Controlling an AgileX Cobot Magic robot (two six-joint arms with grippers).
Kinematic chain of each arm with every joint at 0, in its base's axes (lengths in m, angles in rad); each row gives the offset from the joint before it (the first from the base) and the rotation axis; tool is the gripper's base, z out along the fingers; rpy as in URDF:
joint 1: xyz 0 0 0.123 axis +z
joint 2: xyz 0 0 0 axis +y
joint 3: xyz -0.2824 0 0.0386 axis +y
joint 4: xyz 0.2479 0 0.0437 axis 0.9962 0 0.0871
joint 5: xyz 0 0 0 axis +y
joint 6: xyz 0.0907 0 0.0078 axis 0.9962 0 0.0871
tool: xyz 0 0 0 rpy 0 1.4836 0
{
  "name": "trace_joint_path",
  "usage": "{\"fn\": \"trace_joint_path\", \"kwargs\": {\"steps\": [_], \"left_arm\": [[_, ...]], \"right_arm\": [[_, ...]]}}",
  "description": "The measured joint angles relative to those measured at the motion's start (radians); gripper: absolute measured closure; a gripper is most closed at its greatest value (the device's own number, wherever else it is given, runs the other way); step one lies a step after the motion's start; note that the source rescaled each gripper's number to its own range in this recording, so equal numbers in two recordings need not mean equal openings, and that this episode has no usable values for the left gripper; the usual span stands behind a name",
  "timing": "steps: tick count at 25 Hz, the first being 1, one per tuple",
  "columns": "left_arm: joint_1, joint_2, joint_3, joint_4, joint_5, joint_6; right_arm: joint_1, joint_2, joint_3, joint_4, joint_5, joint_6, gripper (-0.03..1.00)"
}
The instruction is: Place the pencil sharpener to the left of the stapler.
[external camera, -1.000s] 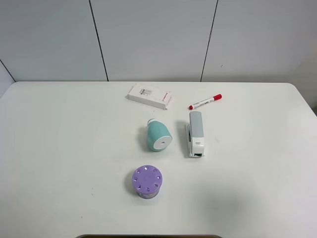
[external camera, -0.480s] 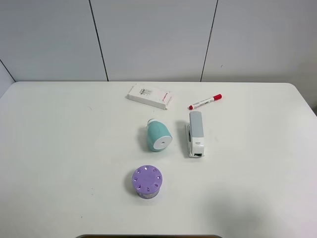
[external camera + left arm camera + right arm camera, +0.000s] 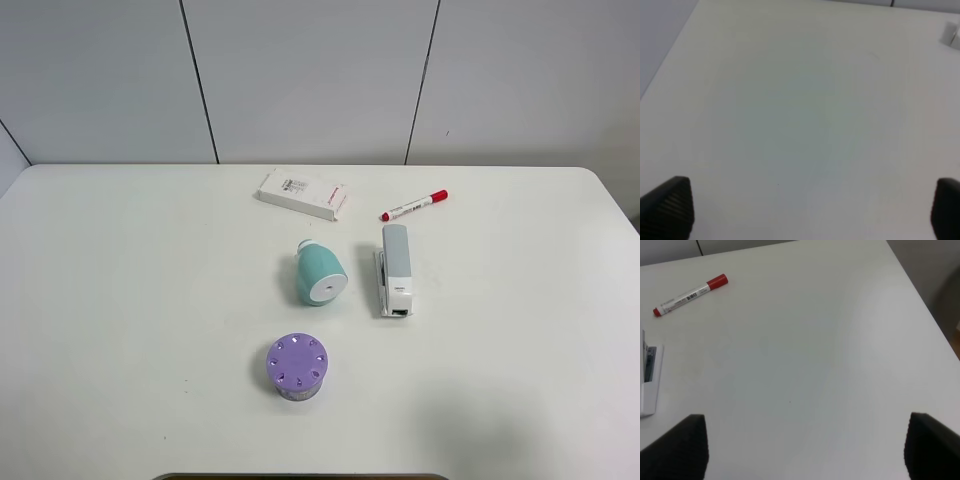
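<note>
From the high camera I see the pencil sharpener [image 3: 319, 274] lying on its side near the middle of the white tabletop [image 3: 120, 300], its flat white round face turned toward the near edge and its small white knob pointing toward the back. The stapler [image 3: 394, 270] lies just to its right, apart from it, with its long axis running front to back and the grey top arm over the white base. So the pencil sharpener sits on the stapler's left side, with a narrow strip of bare tabletop between them.

Behind the stapler, a red-capped white marker [image 3: 413, 205] lies at an angle, cap toward the right. To the marker's left, behind the pencil sharpener, is a flat white box [image 3: 301, 194]. In front of the pencil sharpener, nearer to me, stands a purple cylinder [image 3: 297, 366] with small holes in its top.

Neither arm shows in the high view. On my left wrist feed, the left gripper [image 3: 810, 210] is spread wide, its two dark fingertips at the opposite corners of the picture, with nothing between them but tabletop. The right gripper [image 3: 805, 447] is likewise released, fingers far apart and holding nothing; that feed also catches the marker and one end of the stapler.
</note>
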Motion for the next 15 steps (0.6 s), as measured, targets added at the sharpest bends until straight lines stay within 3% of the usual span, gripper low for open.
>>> {"fn": "trace_joint_path", "kwargs": {"steps": [15], "left_arm": [[0.000, 0.000, 0.000, 0.000, 0.000, 0.000]], "right_arm": [[0.000, 0.000, 0.000, 0.000, 0.000, 0.000, 0.38]]}}
